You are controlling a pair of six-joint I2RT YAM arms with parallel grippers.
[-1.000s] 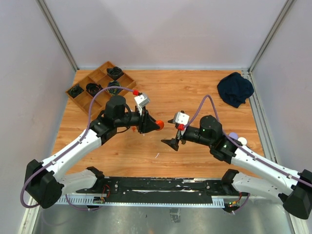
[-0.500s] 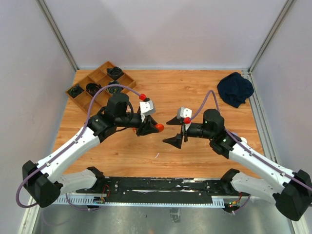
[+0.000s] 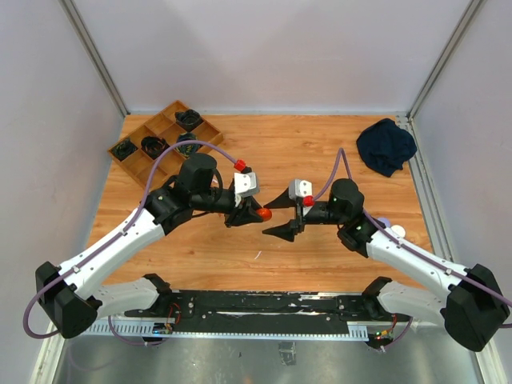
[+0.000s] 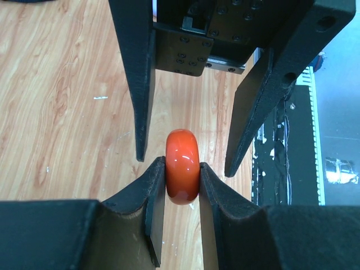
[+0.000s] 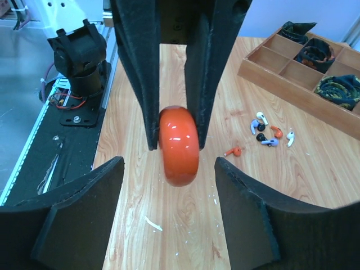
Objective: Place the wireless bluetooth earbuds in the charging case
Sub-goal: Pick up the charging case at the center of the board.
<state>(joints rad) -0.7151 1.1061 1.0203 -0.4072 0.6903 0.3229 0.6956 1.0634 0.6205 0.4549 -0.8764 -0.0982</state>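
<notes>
Distance between the arms has shrunk: the left gripper still clamps the orange charging case, and the right gripper, jaws narrower yet apart, now flanks it. Earbuds lie loose on the table beside the wooden tray, which holds dark patterned cloth bundles.

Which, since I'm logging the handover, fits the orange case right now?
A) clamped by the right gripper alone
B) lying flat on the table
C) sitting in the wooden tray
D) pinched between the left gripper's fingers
D: the left wrist view shows the orange case pinched edge-on by the left gripper, while the right gripper has its jaws open around it without touching.
</notes>
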